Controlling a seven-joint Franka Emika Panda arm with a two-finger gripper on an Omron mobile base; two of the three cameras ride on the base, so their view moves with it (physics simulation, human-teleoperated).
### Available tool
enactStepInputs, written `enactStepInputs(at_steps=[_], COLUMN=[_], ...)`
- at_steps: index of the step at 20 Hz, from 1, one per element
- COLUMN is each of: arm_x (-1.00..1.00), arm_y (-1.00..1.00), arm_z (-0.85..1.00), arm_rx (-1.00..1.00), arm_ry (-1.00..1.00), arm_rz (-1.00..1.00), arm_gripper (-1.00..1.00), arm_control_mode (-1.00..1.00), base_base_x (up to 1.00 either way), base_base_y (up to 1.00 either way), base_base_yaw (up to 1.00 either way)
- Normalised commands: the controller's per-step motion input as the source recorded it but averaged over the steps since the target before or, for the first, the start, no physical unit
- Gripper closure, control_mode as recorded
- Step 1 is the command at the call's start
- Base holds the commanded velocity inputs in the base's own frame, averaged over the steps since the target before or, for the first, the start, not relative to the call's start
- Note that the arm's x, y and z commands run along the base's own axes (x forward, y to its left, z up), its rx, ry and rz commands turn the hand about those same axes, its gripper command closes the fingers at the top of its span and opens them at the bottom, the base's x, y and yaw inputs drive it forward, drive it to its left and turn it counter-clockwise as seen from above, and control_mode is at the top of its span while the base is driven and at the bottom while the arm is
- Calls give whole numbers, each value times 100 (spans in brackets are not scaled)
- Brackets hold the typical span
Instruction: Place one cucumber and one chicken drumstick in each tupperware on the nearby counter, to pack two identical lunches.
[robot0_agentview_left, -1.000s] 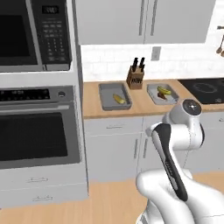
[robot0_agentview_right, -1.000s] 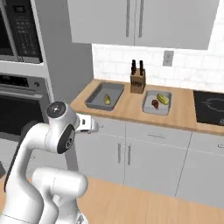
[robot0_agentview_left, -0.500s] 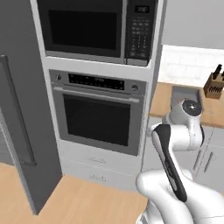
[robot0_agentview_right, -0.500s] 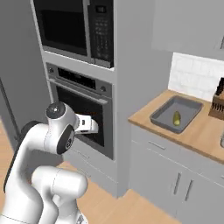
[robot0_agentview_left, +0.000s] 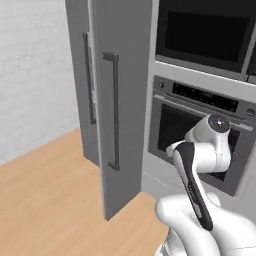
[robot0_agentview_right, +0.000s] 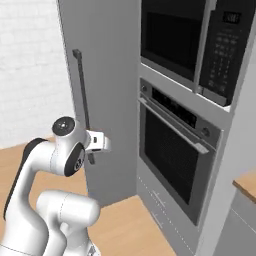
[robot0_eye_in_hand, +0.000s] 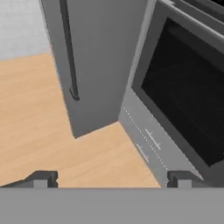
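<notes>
My gripper (robot0_eye_in_hand: 113, 180) is open, its two dark fingertips (robot0_eye_in_hand: 41, 179) set wide apart with nothing between them. It points down at the wooden floor (robot0_eye_in_hand: 65, 144) in front of the fridge and the oven. In the right base view the gripper (robot0_agentview_right: 98, 142) juts from the raised white arm, near the fridge door. Just a sliver of the counter (robot0_agentview_right: 246, 183) shows at the right edge. The tupperware, the cucumber and the chicken drumstick are out of view.
A tall grey fridge (robot0_agentview_left: 125, 100) with long dark bar handles (robot0_agentview_left: 114, 112) stands left of a built-in oven (robot0_agentview_right: 175, 145). A microwave (robot0_agentview_right: 185, 35) sits above the oven, and a drawer (robot0_eye_in_hand: 148, 144) sits below it. Open wooden floor (robot0_agentview_left: 45, 195) spreads to the left.
The whole picture has swung left as the base turned. The counter with its trays and knife block slid out to the right, and the fridge came in. The gripper stays open.
</notes>
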Motion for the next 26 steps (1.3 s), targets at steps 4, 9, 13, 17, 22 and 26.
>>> enactStepInputs(at_steps=[4,9,13,17,22,26], arm_x=[0,0,0,0,0,0], arm_y=[0,0,0,0,0,0], arm_z=[0,0,0,0,0,0], arm_rx=[0,0,0,0,0,0], arm_ry=[0,0,0,0,0,0], arm_rz=[0,0,0,0,0,0], arm_gripper=[-100,-100,-100,-100,-100,-100], arm_control_mode=[100,100,100,100,100,100], base_base_x=[0,0,32,93,100,100], base_base_y=[100,100,100,100,100,82], base_base_yaw=[55,53,35,20,4,6])
